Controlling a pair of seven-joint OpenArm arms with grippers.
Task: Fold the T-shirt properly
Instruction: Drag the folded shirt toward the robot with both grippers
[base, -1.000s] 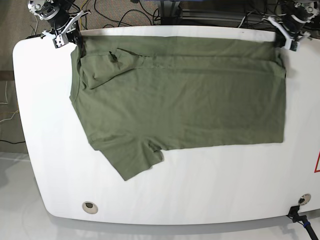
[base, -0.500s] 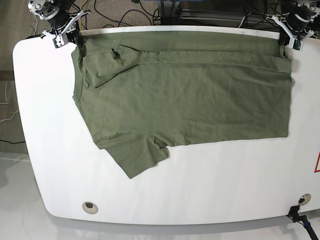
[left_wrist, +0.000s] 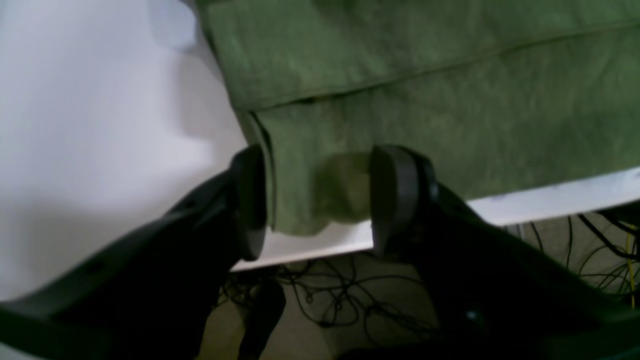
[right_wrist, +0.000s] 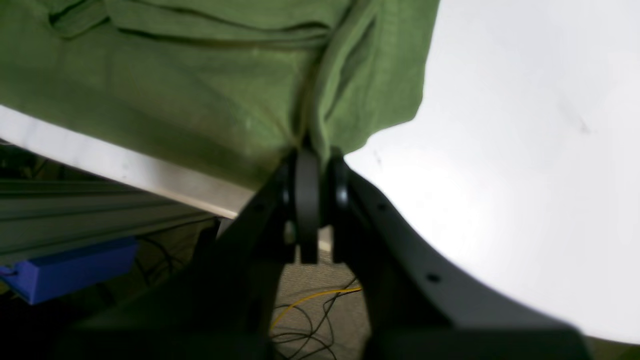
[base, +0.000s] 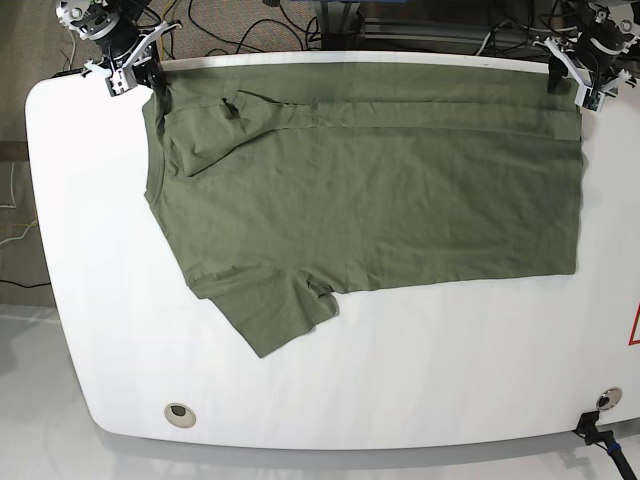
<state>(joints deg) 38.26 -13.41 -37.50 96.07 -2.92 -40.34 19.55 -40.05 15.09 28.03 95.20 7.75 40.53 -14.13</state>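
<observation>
The olive-green T-shirt (base: 370, 190) lies spread on the white table (base: 450, 380), its far strip folded over along the back edge and one sleeve pointing to the front left. My left gripper (base: 574, 85) is at the shirt's far right corner. In the left wrist view this gripper (left_wrist: 320, 200) is open, with the hem corner of the T-shirt (left_wrist: 425, 100) lying loose between its fingers (left_wrist: 247, 200). My right gripper (base: 143, 80) is at the far left corner. In the right wrist view it (right_wrist: 315, 165) is shut on a bunched fold of the T-shirt (right_wrist: 200, 100) at the table's edge.
Behind the table's back edge lie tangled cables (base: 250, 25) on the floor, and a blue box (right_wrist: 65, 270) shows below the edge. A round grommet (base: 178, 412) is at the front left, and a black clamp (base: 600, 435) sits at the front right corner.
The shirt was pulled back and to the right, flattening its right side. My left gripper then opened and let go of the hem corner. The right gripper kept its hold.
</observation>
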